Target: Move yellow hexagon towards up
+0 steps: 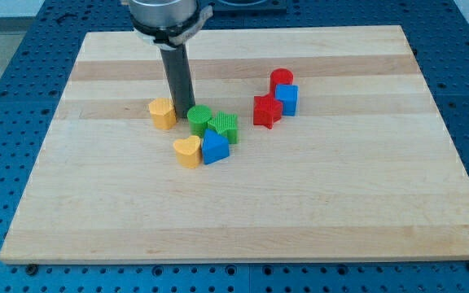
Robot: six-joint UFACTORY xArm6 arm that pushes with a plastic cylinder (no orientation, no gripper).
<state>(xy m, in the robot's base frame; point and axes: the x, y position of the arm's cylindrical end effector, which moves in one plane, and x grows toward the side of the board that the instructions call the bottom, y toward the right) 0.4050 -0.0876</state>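
My tip (pixel 182 116) was a bare rod end with no jaws, holding nothing, resting on the wooden board (pixel 340 203). The yellow hexagon (pixel 162 113) sat just to its left in the view, very near; whether they touched I could not tell. The green cylinder (pixel 199 120) stood just to the tip's right, with a green block (pixel 225 127) beyond it. Below the tip lay the yellow heart (pixel 188 150) and a blue triangle (pixel 215 148). Well off to its right clustered a red star (pixel 266 111), a blue cube (pixel 287 98) and a red cylinder (pixel 281 79).

Wooden board (pixel 316 212) under scattered coloured blocks (pixel 204 134)
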